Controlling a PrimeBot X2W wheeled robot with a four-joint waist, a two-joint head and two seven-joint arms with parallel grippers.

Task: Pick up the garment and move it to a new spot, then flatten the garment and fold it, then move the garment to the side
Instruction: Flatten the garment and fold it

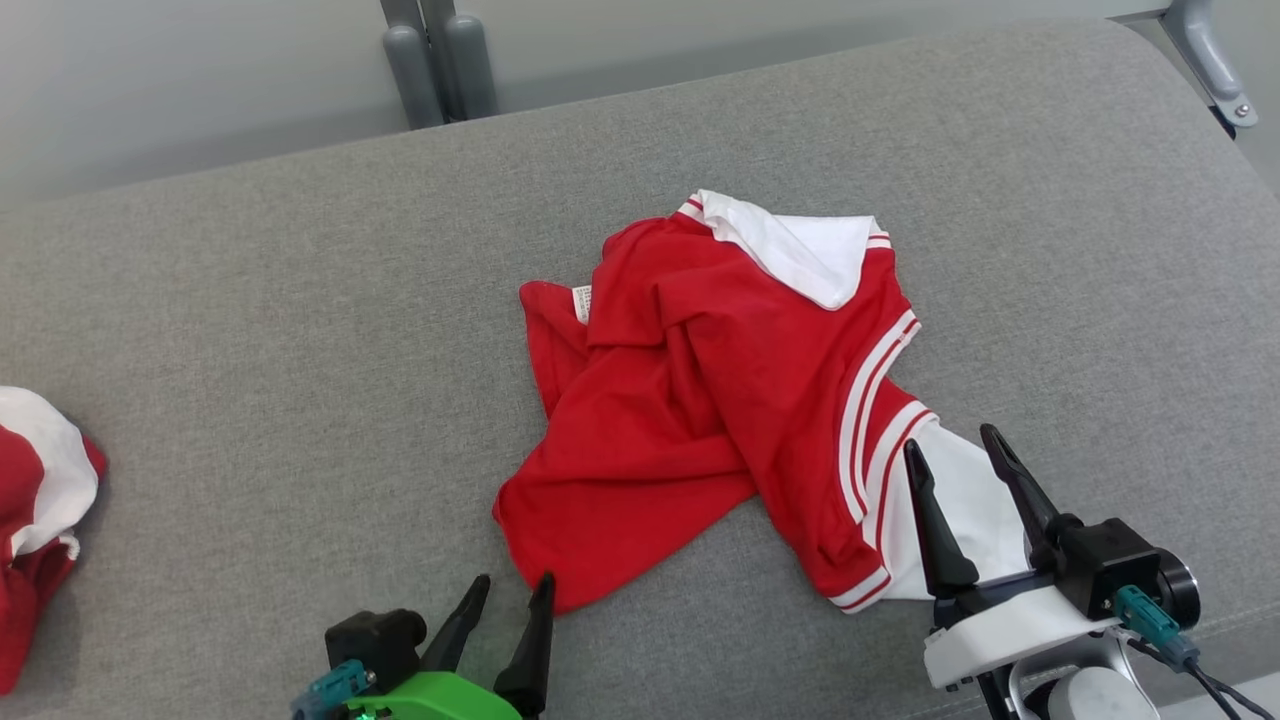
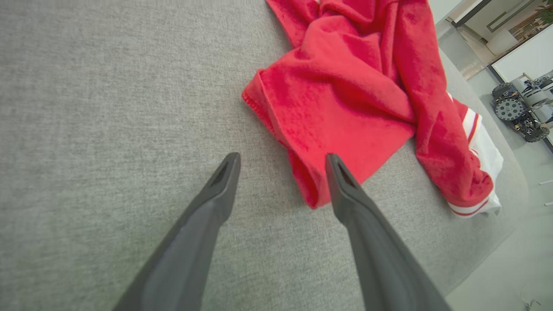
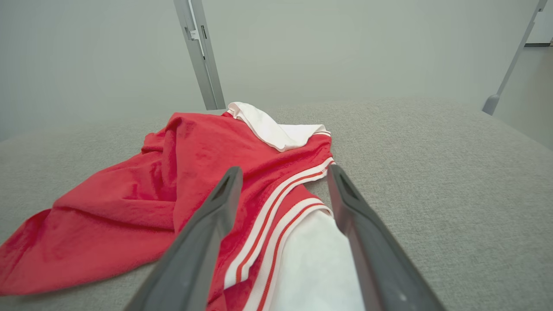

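Observation:
A red garment [image 1: 700,400] with white panels and red-white striped bands lies crumpled in the middle of the grey padded surface [image 1: 250,330]. My left gripper [image 1: 510,590] is open at the lower left, its right finger just by the garment's near red corner [image 2: 311,190]. My right gripper [image 1: 960,450] is open at the lower right, hovering over the garment's white part and striped band [image 3: 276,216]. Neither gripper holds anything. In the left wrist view my left gripper [image 2: 281,162] straddles bare surface beside the garment [image 2: 345,86]. The right gripper [image 3: 283,175] looks along the garment [image 3: 129,203].
Another red and white cloth [image 1: 35,510] lies at the surface's far left edge. Grey metal posts [image 1: 440,60] stand behind the surface, and a bracket [image 1: 1210,70] sits at the top right. The surface's right edge drops to the floor, where wheeled machines [image 2: 518,108] stand.

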